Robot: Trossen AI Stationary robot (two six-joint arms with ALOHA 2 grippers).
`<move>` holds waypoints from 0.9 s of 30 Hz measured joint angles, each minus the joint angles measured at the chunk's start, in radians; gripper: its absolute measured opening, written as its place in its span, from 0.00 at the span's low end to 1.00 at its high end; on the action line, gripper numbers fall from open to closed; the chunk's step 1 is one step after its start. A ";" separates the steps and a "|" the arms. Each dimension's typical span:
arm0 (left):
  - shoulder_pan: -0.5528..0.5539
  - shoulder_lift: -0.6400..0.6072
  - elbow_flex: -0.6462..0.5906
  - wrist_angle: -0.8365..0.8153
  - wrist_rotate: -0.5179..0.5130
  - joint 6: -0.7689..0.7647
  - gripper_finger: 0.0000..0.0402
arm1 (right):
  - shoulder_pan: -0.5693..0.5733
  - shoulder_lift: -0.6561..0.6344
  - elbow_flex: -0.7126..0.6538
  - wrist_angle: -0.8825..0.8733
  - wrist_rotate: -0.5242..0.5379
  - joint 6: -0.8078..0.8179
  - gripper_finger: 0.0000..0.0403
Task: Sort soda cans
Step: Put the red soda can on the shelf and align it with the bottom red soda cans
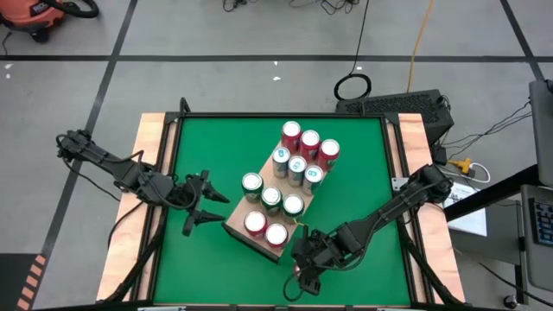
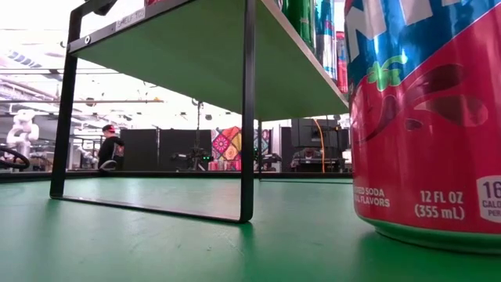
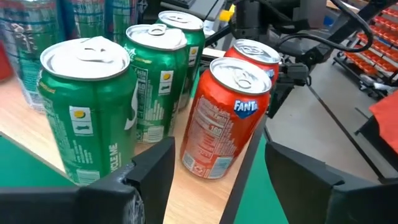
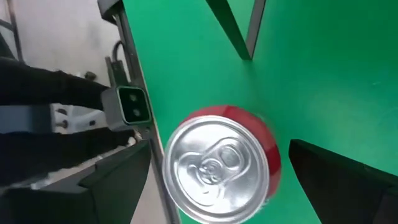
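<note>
R gripper [image 4: 211, 180] wide open astride a red can [image 4: 217, 165] near the wooden board [image 1: 259, 238], prob. unheld; L gripper [image 1: 197, 212] open beside board; slick, dentable, so grip mid-body.

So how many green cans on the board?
3 green cans in a diagonal row across the board, between teal cans and two red cans. None seem hidden.

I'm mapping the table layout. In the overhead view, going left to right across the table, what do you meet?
Left gripper → wooden board carrying green cans, teal cans and red cans → right gripper, low at the near edge.
</note>
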State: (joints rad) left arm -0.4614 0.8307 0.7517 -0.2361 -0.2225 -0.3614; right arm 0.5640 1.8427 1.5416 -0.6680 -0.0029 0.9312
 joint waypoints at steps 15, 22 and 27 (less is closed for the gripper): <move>0.000 0.000 0.000 -0.062 -0.046 -0.025 0.62 | 0.000 0.060 -0.002 0.015 0.000 -0.147 0.95; 0.000 0.000 0.000 -0.096 -0.063 -0.052 0.62 | 0.000 0.087 -0.002 0.006 -0.006 -0.158 0.89; 0.000 0.000 0.000 -0.096 -0.063 -0.052 0.62 | -0.002 0.086 -0.002 0.006 -0.003 -0.166 0.79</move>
State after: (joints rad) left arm -0.4610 0.8310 0.7517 -0.3317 -0.2859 -0.4137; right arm 0.5621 1.9285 1.5398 -0.6620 -0.0059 0.7650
